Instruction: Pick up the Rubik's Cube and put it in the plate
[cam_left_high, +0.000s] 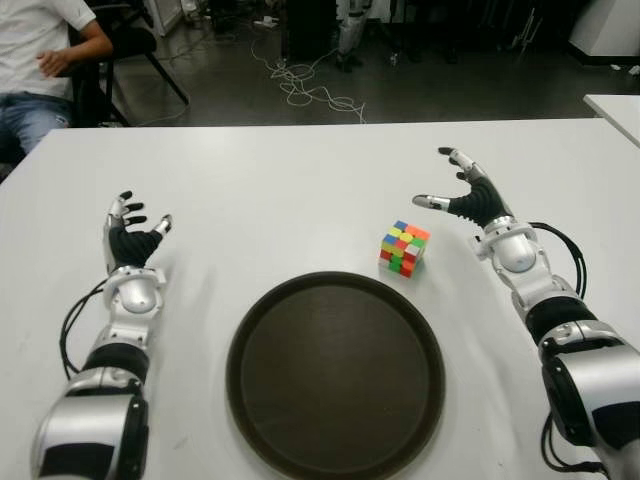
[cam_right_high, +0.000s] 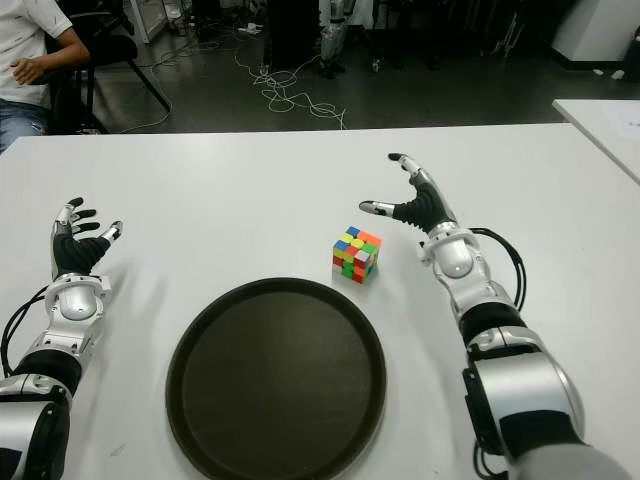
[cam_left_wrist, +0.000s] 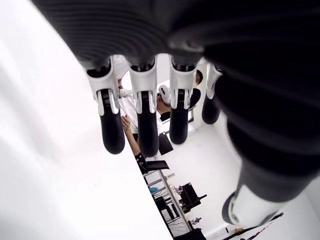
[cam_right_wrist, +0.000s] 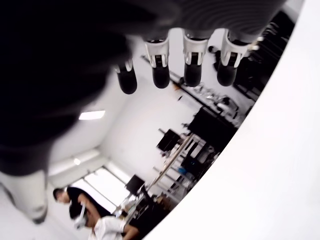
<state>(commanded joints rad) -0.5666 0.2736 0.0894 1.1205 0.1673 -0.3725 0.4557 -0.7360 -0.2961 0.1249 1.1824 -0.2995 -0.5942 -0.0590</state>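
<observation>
A Rubik's Cube (cam_left_high: 404, 248) with mixed coloured faces stands on the white table (cam_left_high: 300, 190), just beyond the right rim of the round dark plate (cam_left_high: 335, 375). Nothing lies in the plate. My right hand (cam_left_high: 462, 192) hovers to the right of the cube and slightly farther back, a short gap away, fingers spread and holding nothing. Its wrist view shows only straight fingers (cam_right_wrist: 160, 70) and the room beyond. My left hand (cam_left_high: 130, 228) shows at the left side of the table, open, well away from cube and plate.
A person (cam_left_high: 40, 60) sits on a chair past the table's far left corner. Cables (cam_left_high: 310, 90) lie on the floor beyond the far edge. Another white table's corner (cam_left_high: 615, 105) shows at far right.
</observation>
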